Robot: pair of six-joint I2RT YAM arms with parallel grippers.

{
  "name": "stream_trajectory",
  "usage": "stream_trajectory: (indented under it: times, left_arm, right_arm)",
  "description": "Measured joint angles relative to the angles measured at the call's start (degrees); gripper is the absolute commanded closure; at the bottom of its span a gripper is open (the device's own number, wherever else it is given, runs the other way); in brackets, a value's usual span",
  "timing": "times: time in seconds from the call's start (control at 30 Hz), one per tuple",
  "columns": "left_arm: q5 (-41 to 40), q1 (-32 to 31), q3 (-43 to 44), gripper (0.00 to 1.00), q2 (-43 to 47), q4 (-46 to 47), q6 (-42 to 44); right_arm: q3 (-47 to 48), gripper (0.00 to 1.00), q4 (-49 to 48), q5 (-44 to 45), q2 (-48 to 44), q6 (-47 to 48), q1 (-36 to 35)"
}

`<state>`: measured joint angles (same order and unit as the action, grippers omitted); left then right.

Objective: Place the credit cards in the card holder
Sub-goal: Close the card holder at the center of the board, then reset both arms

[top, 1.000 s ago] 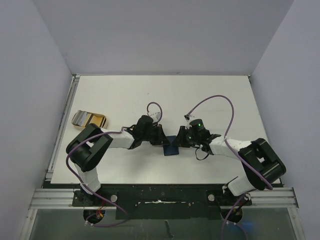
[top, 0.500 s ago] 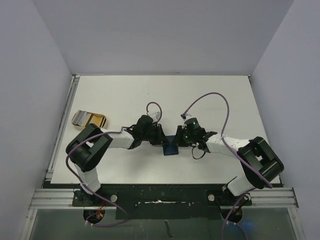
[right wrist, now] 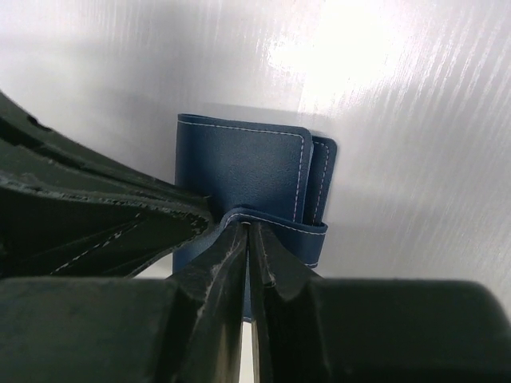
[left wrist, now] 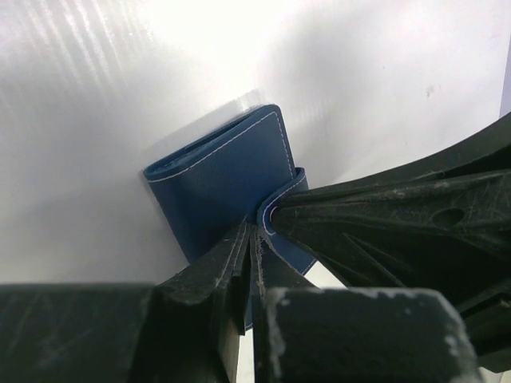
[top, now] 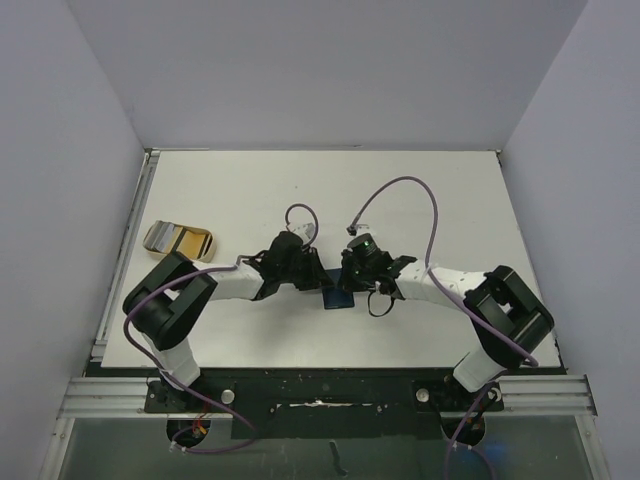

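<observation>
Since the earlier frame the right arm has swung in leftward, bringing its wrist right up against the card holder (left wrist: pixel 219 171), and its fingers have narrowed; the left arm has barely shifted.

Well to the left of the card holder, near the table's (top: pixel 420 200) left edge, sits the beige tray (top: pixel 150 236). The credit cards (top: pixel 190 241) appear to lie in it as a gold and dark glint, too small to tell apart.

Just left of the card holder, the left gripper (left wrist: pixel 254 231) is closed, its fingers holding nothing and pressing on the holder's strap. The navy holder itself lies flat and folded on the table between the two wrists, white stitching uppermost.

Just right of it, the right gripper (right wrist: pixel 249 231) is pressing on the blue strap that wraps round the holder's right edge. The two grippers stand almost touching.

The step in hand looks like closing the holder: both tools press on its strap, and no card is held. Next, both grippers likely need to let go, leaving the holder closed. Only then can both arms draw back from the holder.
</observation>
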<state>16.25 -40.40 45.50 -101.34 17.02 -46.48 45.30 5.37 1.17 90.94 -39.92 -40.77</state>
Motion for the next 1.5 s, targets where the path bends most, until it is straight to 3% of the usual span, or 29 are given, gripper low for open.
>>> stream_trajectory:
  times: [0.23, 0.47, 0.5, 0.57, 0.6, 0.7, 0.87, 1.0, 1.13, 1.2, 1.5]
  left_arm:
    - [-3.13, 0.44, -2.75, 0.87, 4.79, -2.08, -0.63]
    - [-5.49, 2.67, -5.97, 0.72, 10.34, -2.49, -1.03]
    - [-5.64, 2.86, -6.27, 0.62, 11.04, -2.54, -1.01]
    - [-5.99, 3.52, -6.95, 0.3, 12.81, -2.91, -0.9]
    - [-6.05, 3.85, -7.26, 0.27, 13.75, -3.17, -0.66]
    - [-6.58, 5.03, -7.82, 0.27, 16.61, -4.68, -0.52]
    - [-6.86, 7.32, -7.72, 0.26, 23.39, -9.25, 1.68]
    - [-7.41, 8.35, -5.03, 0.26, 27.56, -16.15, 4.42]
    - [-9.46, 8.79, -0.74, 0.26, 32.0, -23.32, 7.06]
    - [-10.36, 9.05, 1.18, 0.26, 34.51, -26.49, 8.31]
    - [-11.43, 9.51, 8.37, 0.25, 47.39, -36.2, 14.12]
  right_arm:
    - [3.87, 0.95, 4.28, 4.31, 2.45, -0.17, -2.08]
    - [7.19, 0.94, 8.39, 8.79, 4.0, -0.11, -4.33]
    - [7.48, 0.93, 8.74, 9.22, 4.0, -0.02, -4.59]
    - [8.59, 0.9, 10.08, 10.03, 4.0, 0.22, -5.01]
    - [9.33, 0.88, 11.02, 10.34, 4.24, 0.44, -5.14]
    - [11.34, 0.79, 13.86, 11.15, 4.85, 1.16, -5.44]
    - [12.9, 0.54, 18.43, 13.31, 3.87, 2.51, -5.44]
    - [12.94, 0.37, 21.86, 16.94, -1.79, 3.17, -5.44]
    - [12.98, 0.09, 23.78, 20.39, -9.94, 3.04, -5.38]
    - [12.98, 0.01, 24.65, 21.81, -13.86, 3.06, -5.33]
    - [12.87, 0.02, 28.46, 26.99, -31.69, 1.29, -5.33]
